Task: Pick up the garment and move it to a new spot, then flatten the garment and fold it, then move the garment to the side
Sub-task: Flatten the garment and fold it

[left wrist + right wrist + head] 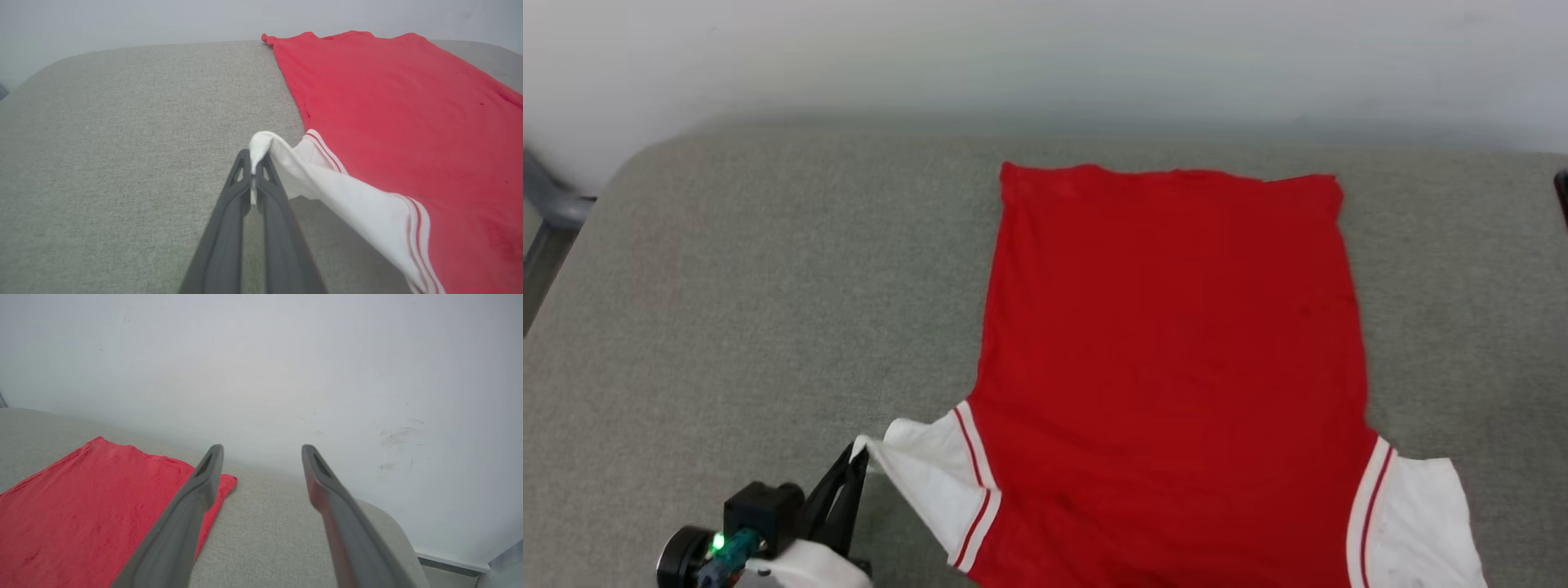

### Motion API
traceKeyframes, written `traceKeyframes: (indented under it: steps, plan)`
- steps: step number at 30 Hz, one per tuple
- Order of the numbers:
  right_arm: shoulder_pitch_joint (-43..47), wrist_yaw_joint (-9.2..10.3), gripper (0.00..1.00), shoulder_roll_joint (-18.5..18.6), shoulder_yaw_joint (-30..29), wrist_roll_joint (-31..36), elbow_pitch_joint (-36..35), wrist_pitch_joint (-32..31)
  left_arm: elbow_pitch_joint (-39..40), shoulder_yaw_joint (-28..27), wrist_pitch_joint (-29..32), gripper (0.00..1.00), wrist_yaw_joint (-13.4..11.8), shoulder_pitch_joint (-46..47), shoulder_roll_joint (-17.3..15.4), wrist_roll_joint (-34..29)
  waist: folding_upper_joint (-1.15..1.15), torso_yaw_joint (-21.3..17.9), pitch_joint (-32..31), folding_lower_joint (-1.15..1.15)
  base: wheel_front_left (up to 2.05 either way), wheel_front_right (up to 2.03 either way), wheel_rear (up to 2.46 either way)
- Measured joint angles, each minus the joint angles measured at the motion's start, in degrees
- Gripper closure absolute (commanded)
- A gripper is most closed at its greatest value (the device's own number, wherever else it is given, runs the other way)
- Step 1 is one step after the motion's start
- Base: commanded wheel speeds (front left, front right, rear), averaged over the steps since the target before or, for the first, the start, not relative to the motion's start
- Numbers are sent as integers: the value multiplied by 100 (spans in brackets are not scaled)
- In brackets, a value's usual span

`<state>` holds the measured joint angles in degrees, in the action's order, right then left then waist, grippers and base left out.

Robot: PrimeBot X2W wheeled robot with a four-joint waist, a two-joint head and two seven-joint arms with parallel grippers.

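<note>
Pinching the tip of a white sleeve [294, 167], the left gripper [254, 159] sits at the lower middle of its wrist view, both dark fingers pressed together on the cloth. In the head view it shows at the lower left.

The garment [1176, 351] lies spread on the grey cushioned surface [727, 286], right of centre in the head view. Its plain red side is up, with the hem toward the top of the frame and the sleeves at the bottom edge. The red body looks smooth and flat. The held sleeve is lifted and drawn out to the left, while the other sleeve [1421, 514] at the lower right lies a little rumpled.

The right gripper [261, 451] hangs above the surface with its fingers wide apart, holding nothing. A far corner of the garment shows at the lower left of its view.

Judging from this, the move to a new spot seems still under way. Flattening looks nearly finished, or a first fold is about to begin. The folding itself and the shift to the side are left to do. Nothing here serves as a container; the garment rests straight on the cushion.
</note>
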<state>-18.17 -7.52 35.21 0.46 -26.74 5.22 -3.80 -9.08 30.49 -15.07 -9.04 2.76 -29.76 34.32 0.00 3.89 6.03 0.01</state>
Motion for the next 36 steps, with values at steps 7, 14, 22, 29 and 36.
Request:
traceKeyframes:
  steps: [7, 14, 22, 29, 36]
  plan:
    - [-1580, -1, 0, 149, 438, -122, 318, -1511, 286, -18, 0, 100, -2, 456, 248, -240, 0, 361, 616, 1, 0, 0, 0]
    - [-2968, 0, 0, 181, 683, -341, 1291, -3508, 581, -125, 0, 100, 40, 726, 541, -543, 0, 686, 1272, 1, 0, 0, 0]
    - [-4101, 1, 0, 166, 650, -112, 2154, -5270, 765, -230, 0, 100, 154, 982, 894, -833, 0, 1021, 2015, 1, 0, 0, 0]
    - [-4441, 1, 0, -25, 559, 379, 2373, -5632, 780, -338, 0, 100, 350, 1144, 1178, -1073, 0, 1264, 2572, 0, 0, 0, 0]
    - [-4212, 2, 0, -83, 490, 464, 2628, -5594, 720, -534, 0, 100, 555, 1193, 1426, -1276, 0, 1411, 2865, -1, 0, 0, 0]
